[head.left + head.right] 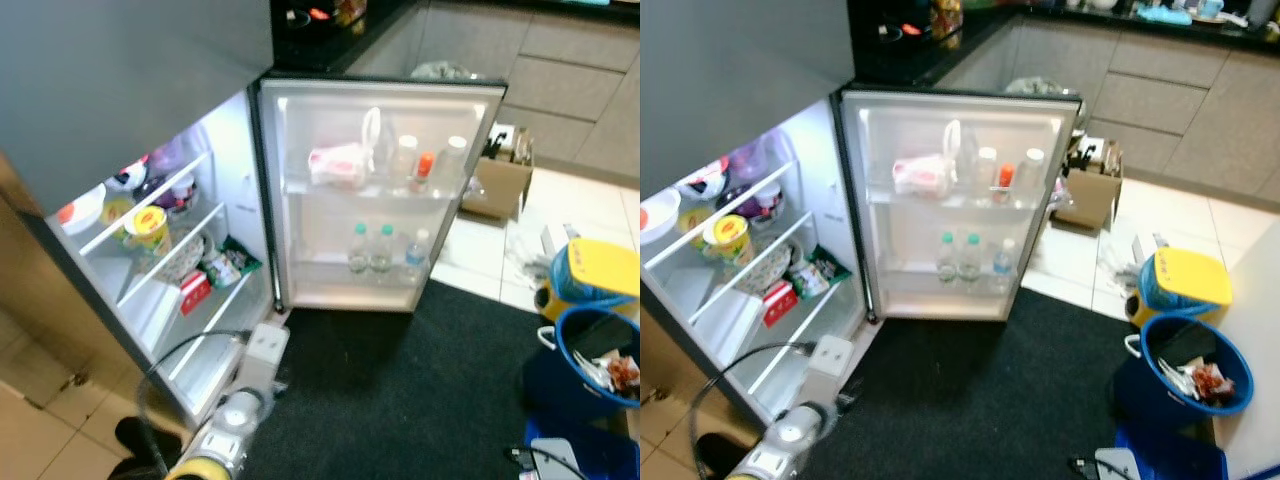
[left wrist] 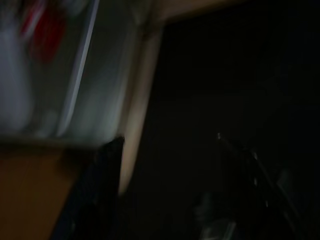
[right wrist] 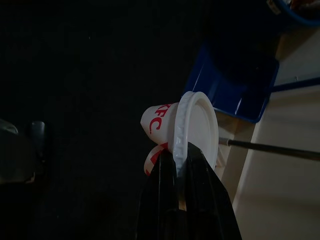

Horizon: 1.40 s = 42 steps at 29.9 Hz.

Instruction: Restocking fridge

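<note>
1. The right gripper pinched a lidded cup by its rim, probably for carrying it.
2. The fridge stood open, ready for stocking.
3. Left fingers: cannot tell.

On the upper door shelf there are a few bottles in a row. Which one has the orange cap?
The small bottle second from the open edge of the fridge door. Its cap is orange-red; the bottles on either side of it are pale, with white tops.

A brown cardboard box sits on pale floor tiles beyond a black floor mat.
</note>
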### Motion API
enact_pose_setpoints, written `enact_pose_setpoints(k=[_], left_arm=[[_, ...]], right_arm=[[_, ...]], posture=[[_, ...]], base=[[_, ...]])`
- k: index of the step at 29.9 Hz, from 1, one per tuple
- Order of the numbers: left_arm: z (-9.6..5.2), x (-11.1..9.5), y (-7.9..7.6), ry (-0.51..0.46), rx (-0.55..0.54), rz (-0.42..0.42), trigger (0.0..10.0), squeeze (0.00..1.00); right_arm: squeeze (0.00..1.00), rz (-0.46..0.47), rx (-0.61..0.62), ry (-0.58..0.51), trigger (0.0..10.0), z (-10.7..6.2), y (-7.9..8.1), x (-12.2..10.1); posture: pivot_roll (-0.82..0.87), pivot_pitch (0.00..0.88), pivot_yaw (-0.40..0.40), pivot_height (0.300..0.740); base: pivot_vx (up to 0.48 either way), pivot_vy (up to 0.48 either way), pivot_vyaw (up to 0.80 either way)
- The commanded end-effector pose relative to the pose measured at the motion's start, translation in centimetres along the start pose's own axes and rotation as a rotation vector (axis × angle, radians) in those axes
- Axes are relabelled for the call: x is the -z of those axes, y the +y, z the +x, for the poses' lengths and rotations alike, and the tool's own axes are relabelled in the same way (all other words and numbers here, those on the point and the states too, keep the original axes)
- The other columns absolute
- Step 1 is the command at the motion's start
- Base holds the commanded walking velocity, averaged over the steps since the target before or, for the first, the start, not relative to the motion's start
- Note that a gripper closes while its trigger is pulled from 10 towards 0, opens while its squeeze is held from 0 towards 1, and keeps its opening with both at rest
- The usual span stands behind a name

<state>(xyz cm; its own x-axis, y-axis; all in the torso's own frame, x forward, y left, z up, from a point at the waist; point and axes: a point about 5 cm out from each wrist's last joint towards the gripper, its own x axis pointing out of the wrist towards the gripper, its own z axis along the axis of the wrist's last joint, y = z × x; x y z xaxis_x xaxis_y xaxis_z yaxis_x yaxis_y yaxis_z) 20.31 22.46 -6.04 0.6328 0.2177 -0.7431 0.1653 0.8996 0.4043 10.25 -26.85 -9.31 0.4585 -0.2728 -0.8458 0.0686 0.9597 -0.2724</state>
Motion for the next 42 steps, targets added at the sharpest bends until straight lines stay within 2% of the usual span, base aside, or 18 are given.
enact_pose_setpoints(k=[1,2,4,6,7,8,11,14,15,16,18,20,24,33,34,35,42], left_arm=[[-0.4,2.7,1.5,0.067,-0.061,0.141,10.0,0.00],[-0.4,2.7,1.5,0.067,-0.061,0.141,10.0,0.00],[-0.9,4.9,3.2,0.126,-0.094,0.157,10.0,0.00],[-1.3,6.6,5.1,0.184,-0.142,0.096,10.0,0.00],[-1.3,6.6,5.1,0.184,-0.142,0.096,10.0,0.00],[-1.6,7.4,6.1,0.202,-0.180,0.036,10.0,0.00],[-1.7,7.5,6.4,0.203,-0.195,-0.001,10.0,0.00],[-1.4,6.6,6.1,0.140,-0.181,-0.064,10.0,0.00],[-1.4,6.6,6.1,0.140,-0.181,-0.064,10.0,0.00],[-1.1,5.8,5.4,0.107,-0.162,-0.067,10.0,0.00],[-1.1,5.8,5.4,0.107,-0.162,-0.067,10.0,0.00],[-0.9,4.9,4.2,0.074,-0.134,-0.060,10.0,0.00],[-0.7,4.4,3.3,0.058,-0.114,-0.054,10.0,0.00],[-0.6,4.2,3.2,0.040,-0.104,-0.066,10.0,0.00],[-0.6,4.0,3.2,0.024,-0.096,-0.077,10.0,0.00],[-0.6,4.0,3.2,0.020,-0.094,-0.078,10.0,0.00],[-0.6,3.8,3.1,0.013,-0.090,-0.074,10.0,0.00]], right_arm=[[0.00,0.019,-0.002,-0.006,10.0,0.0,0.0,-0.2],[0.00,0.019,-0.002,-0.006,10.0,0.0,0.0,-0.2],[0.00,0.016,-0.006,-0.001,10.0,0.0,0.1,-0.1],[0.00,0.012,-0.011,0.002,10.0,0.0,0.1,-0.1],[0.00,0.012,-0.011,0.002,10.0,0.0,0.1,-0.1],[0.00,0.012,-0.014,-0.001,10.0,0.1,0.2,-0.2],[0.00,0.012,-0.016,-0.004,10.0,0.1,0.2,-0.2],[0.00,0.010,-0.016,-0.012,10.0,0.1,0.1,-0.3],[0.00,0.010,-0.016,-0.012,10.0,0.1,0.1,-0.3],[0.00,0.002,-0.014,-0.013,10.0,0.1,0.1,-0.4],[0.00,0.002,-0.014,-0.013,10.0,0.1,0.1,-0.4],[0.00,-0.010,-0.003,-0.012,10.0,0.1,-0.1,-0.4],[0.01,-0.038,0.034,-0.002,10.0,0.1,-0.4,-0.3],[0.00,-0.053,0.069,0.006,10.0,0.1,-0.6,-0.3],[0.00,-0.079,0.108,-0.006,10.0,0.0,-2.0,-0.6],[0.00,-0.085,0.120,-0.012,10.0,0.0,-2.3,-0.7],[0.00,-0.120,0.182,0.031,10.0,-0.2,-3.2,0.0]], posture=[[0.00,0.026,-0.050,0.740],[0.00,0.026,-0.050,0.740],[0.01,0.028,-0.050,0.740],[0.03,0.028,-0.051,0.740],[0.03,0.028,-0.051,0.740],[0.03,0.028,-0.051,0.740],[0.03,0.028,-0.051,0.740],[0.02,0.022,-0.050,0.740],[0.02,0.022,-0.050,0.740],[0.02,0.021,-0.053,0.740],[0.02,0.021,-0.053,0.740],[0.01,0.020,-0.057,0.740],[0.00,0.020,-0.059,0.740],[0.00,0.020,-0.061,0.740],[0.01,0.021,-0.061,0.740],[0.01,0.021,-0.061,0.740],[0.01,0.022,-0.061,0.740]], base=[[0.000,0.000,0.00],[0.000,0.000,0.00],[0.000,0.000,0.00],[0.000,0.000,0.00],[0.000,0.000,0.00],[0.000,0.000,0.00],[0.000,0.000,0.00],[0.000,0.000,0.00],[0.000,0.000,0.00],[0.000,0.000,0.00],[0.000,0.000,0.00],[0.000,0.000,0.24],[0.000,0.000,0.72],[0.000,0.000,0.80],[0.000,0.000,0.80],[0.000,0.000,0.80],[0.000,0.000,0.80]])
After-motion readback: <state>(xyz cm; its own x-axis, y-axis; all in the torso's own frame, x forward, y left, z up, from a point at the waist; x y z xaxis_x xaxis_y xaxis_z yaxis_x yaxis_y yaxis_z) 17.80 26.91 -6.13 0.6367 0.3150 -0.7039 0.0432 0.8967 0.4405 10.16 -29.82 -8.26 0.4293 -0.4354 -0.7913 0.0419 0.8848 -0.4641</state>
